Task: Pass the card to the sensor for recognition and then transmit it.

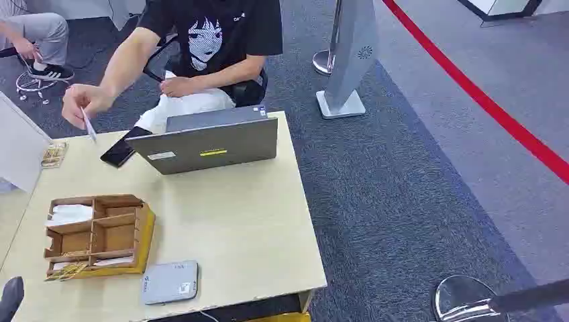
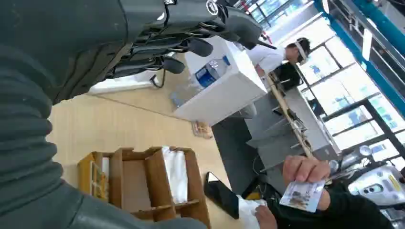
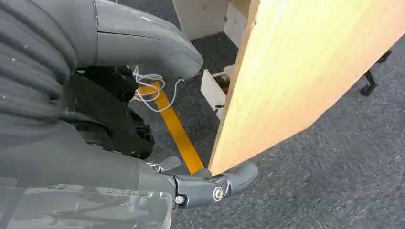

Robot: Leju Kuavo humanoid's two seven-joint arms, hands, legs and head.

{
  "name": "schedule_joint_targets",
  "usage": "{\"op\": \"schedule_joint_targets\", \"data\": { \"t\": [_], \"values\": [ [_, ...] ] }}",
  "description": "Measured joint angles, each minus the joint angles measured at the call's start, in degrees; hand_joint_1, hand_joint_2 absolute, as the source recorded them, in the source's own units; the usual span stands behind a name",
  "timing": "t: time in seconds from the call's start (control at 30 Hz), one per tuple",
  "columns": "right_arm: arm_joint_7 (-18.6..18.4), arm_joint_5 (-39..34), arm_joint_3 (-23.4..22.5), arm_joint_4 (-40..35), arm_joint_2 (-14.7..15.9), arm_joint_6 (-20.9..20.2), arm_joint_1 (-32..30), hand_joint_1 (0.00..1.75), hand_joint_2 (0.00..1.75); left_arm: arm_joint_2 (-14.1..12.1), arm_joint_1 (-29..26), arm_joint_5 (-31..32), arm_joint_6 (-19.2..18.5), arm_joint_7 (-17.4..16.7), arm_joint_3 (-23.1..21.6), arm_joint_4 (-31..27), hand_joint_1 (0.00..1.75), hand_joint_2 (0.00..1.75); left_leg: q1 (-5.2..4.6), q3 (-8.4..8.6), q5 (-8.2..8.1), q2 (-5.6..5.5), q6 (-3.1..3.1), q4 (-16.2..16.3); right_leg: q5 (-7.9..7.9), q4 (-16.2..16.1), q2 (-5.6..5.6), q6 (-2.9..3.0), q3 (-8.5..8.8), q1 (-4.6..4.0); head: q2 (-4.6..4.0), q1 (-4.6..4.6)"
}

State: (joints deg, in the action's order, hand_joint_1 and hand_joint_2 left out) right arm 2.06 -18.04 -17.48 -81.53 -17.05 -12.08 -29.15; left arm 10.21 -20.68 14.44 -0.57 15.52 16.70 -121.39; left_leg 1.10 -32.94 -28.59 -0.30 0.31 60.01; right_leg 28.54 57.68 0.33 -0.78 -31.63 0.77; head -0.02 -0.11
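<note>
Card (image 1: 89, 126) hung in a person's hand (image 1: 84, 102) over the table's (image 1: 228, 221) far-left corner, offered to me; my left hand (image 2: 157, 40) and right hand (image 3: 157, 119) both grasped nothing, fingers spread.

tabletop (image 1: 235, 221): I see pale wood
laptop (image 1: 211, 144): grey, with a yellow sticker
organiser (image 1: 97, 235): brown on a yellow base
sensor (image 1: 170, 282): light grey
carpet (image 1: 416, 201): blue-grey, I see a red stripe
card (image 2: 302, 195): white, printed

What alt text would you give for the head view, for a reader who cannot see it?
A seated person's hand holds a card above the far left of a light wooden table. On the table are an open grey laptop, a black phone, a wooden organizer and a flat grey sensor.
</note>
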Motion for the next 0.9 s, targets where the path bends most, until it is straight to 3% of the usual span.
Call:
{"op": "schedule_joint_targets", "data": {
  "t": [0.9],
  "values": [
    [2.54, 18.57, -2.52, 2.67, -0.13, -2.12, 5.68, 0.0, 1.75, -18.34, 24.27, 41.22, -9.23, -13.66, -13.56, 9.25, 0.0, 1.75, 0.0, -0.01, 0.06, 0.06, -0.03, 0.0, -0.07, 0.02, 0.08, 0.05, 0.03, 0.0, 0.0, 0.0]
  ]
}}
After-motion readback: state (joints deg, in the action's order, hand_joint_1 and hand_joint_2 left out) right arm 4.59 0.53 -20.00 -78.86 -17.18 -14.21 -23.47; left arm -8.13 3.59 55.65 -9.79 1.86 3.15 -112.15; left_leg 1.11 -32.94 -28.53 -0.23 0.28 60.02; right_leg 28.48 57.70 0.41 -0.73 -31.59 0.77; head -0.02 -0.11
